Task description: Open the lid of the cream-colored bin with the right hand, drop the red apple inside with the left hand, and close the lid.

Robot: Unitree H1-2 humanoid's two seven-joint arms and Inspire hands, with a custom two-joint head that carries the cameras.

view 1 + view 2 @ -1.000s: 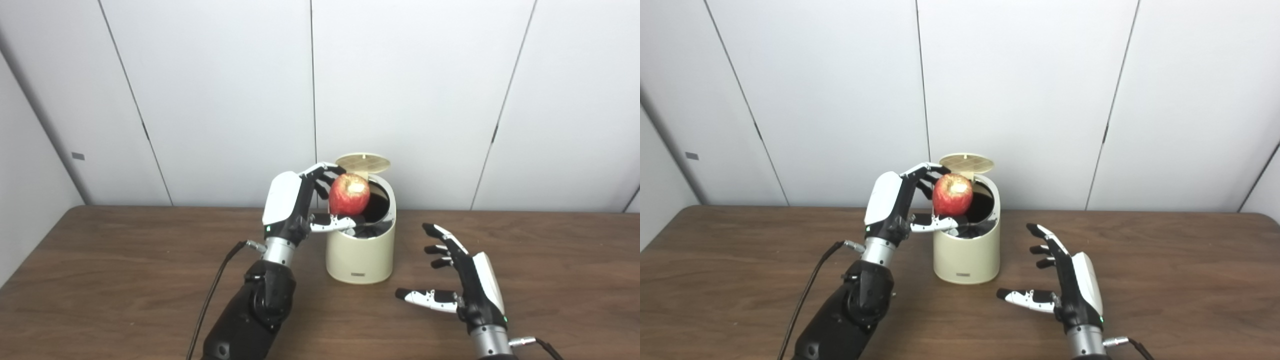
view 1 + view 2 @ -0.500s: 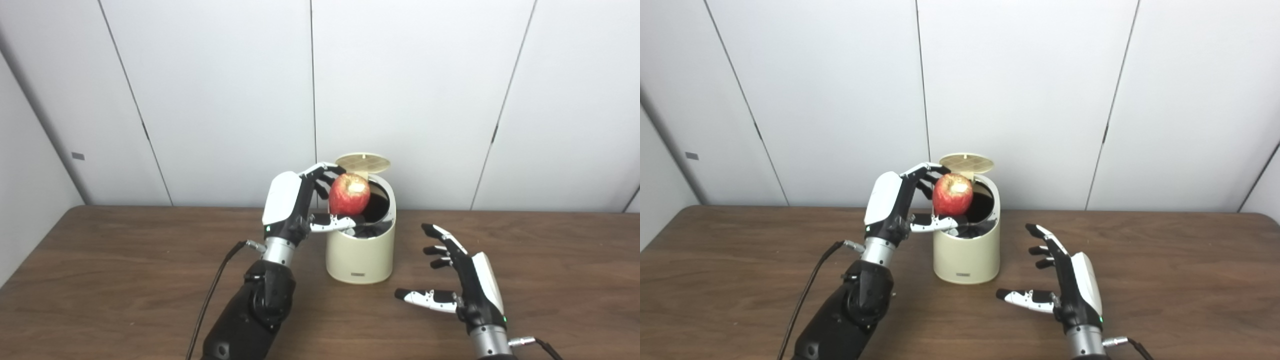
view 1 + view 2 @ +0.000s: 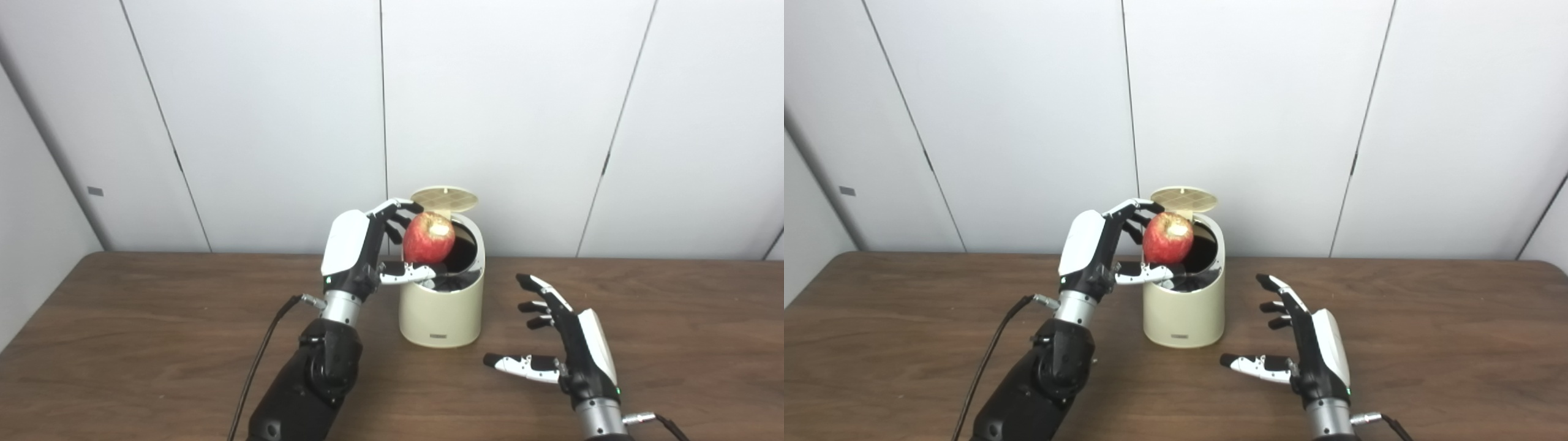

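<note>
While I compare with half a second ago: almost nothing differs; only the apple looks turned a little, its pale top patch now more toward the bin's mouth.

Apple: the red apple [image 3: 428, 237] is in my left hand [image 3: 358, 254], above the near-left part of the opening of the bin, not yet inside.

Left hand, fingers: they are partly open around the apple, the fingers [image 3: 392, 211] curled over its top and far side, the thumb [image 3: 407, 273] lying under it.

Left arm pose: my forearm rises from the bottom edge, wrist upright, the white back of the hand facing left.

Bin: the cream-colored bin [image 3: 442, 306] stands on the brown table [image 3: 122, 343], near the wall.

Lid: the lid [image 3: 444, 197] is open, raised behind the opening, its ribbed underside showing.

Right hand: my right hand [image 3: 1307, 346] holds nothing, fingers spread apart, thumb pointing left, just above the table to the right of the bin and not touching it.
</note>
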